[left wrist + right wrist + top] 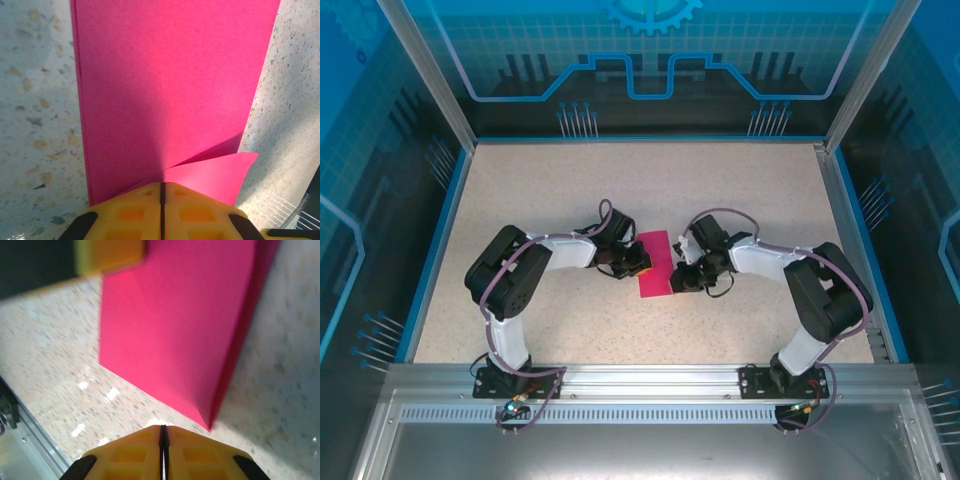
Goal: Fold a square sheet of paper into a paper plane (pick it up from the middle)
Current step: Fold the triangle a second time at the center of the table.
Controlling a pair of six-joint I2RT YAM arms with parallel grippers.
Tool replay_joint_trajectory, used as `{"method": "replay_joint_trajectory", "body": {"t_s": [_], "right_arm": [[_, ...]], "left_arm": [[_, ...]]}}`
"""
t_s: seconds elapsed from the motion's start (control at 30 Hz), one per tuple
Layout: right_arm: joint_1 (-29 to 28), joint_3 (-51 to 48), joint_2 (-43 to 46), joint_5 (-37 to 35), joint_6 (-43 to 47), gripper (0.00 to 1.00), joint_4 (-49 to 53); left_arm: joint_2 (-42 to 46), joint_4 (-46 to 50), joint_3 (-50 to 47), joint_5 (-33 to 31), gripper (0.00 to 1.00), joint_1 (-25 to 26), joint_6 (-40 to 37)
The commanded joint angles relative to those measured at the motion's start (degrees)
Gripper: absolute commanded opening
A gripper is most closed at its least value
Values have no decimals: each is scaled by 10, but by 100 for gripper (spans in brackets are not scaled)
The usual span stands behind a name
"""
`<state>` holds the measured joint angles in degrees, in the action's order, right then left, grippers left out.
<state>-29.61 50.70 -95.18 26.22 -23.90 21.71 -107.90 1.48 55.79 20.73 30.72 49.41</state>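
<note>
Yellow fingers, matte magenta paper (creased)

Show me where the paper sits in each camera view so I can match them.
Top external: paper at table centre, between the left gripper and the right gripper.
Left wrist: paper runs from the top edge down to the left gripper, with a lifted corner beside it.
Right wrist: paper upper centre, near corner pointing toward the right gripper.
Shared landmark: the speckled table around the paper.

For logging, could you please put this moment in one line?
paper folded on table | left pincer shut at edge | right pincer shut
</note>
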Motion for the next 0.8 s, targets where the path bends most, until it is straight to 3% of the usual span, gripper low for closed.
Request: {"method": "replay_joint_trajectory", "body": {"t_s": [0.0, 0.33, 0.77], "right_arm": [[-7, 45, -23, 5, 5, 11, 11], [-35, 123, -121, -22, 13, 10, 28], [-13, 26, -90, -9, 2, 9, 15]], "left_arm": [[-27, 44, -1, -52, 10, -1, -7], [-28, 41, -4, -48, 10, -1, -5], [-36, 55, -2, -59, 10, -1, 1]]}}
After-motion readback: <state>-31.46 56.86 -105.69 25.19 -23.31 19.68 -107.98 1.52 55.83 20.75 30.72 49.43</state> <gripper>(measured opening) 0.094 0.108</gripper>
